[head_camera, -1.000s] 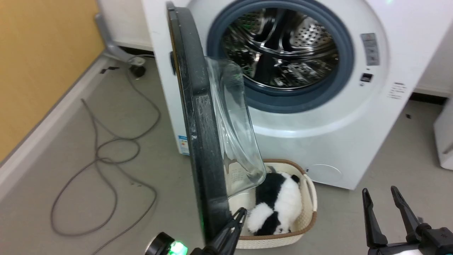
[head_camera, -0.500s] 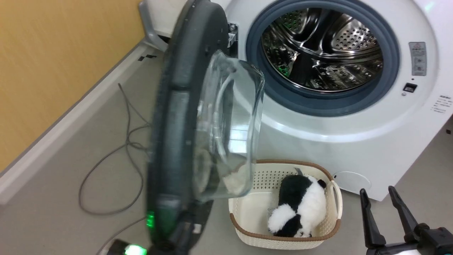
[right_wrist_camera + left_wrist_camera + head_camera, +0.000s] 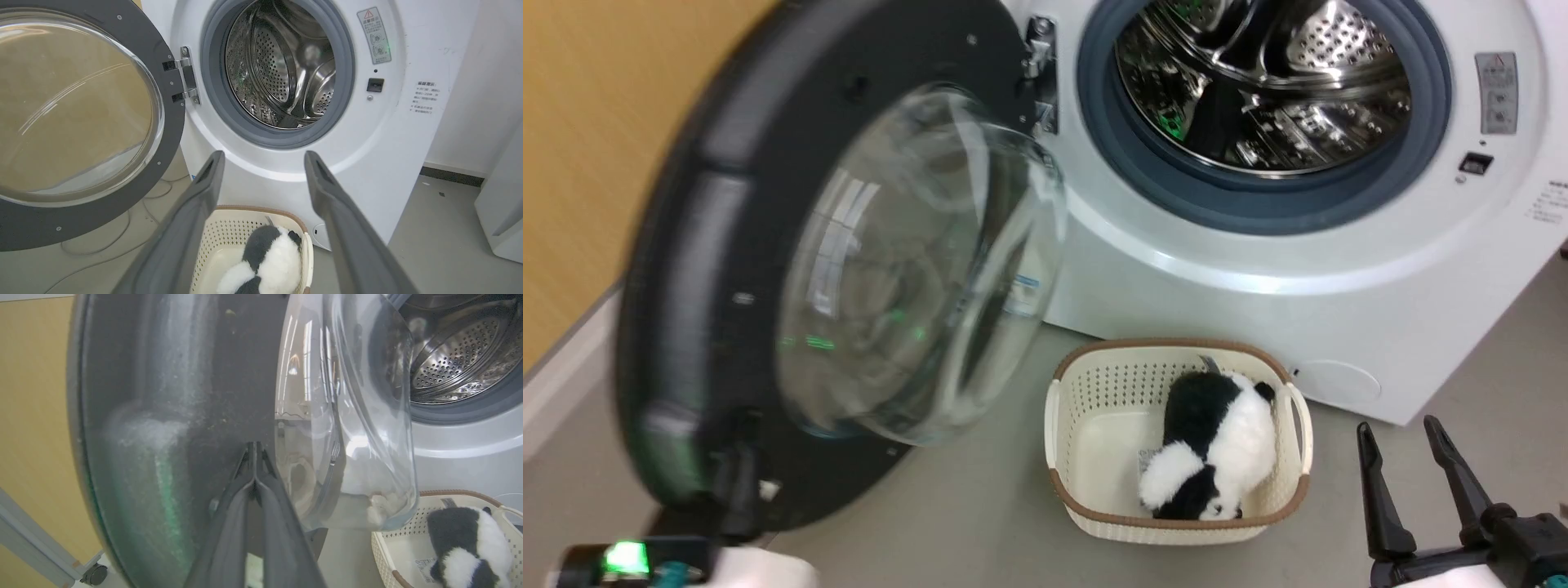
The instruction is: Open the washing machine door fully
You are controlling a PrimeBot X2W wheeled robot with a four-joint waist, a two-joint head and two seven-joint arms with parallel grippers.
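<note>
The washing machine door [image 3: 703, 245], a black disc with a clear bulging glass bowl [image 3: 915, 261], stands swung far out to the left on its metal hinge [image 3: 1039, 77]. The white washing machine [image 3: 1258, 310] shows its grey gasket and steel drum [image 3: 1266, 82]. My left gripper [image 3: 254, 446] is shut, its tips pressed against the door's black inner face beside the glass. In the head view its dark fingers [image 3: 739, 482] lie at the door's lower rim. Low on the right, my right gripper [image 3: 1409, 457] is open and holds nothing, well short of the machine [image 3: 408, 122].
A cream basket [image 3: 1086, 514] holding a black-and-white plush panda [image 3: 1209, 457] sits on the grey floor before the machine. A yellow wall [image 3: 588, 122] runs along the left, behind the door. Another white appliance [image 3: 502, 212] stands at the right.
The door has swung from edge-on to wide open towards the left wall, my shut left gripper going with it. The head camera has shifted. The right gripper has moved only slightly.
</note>
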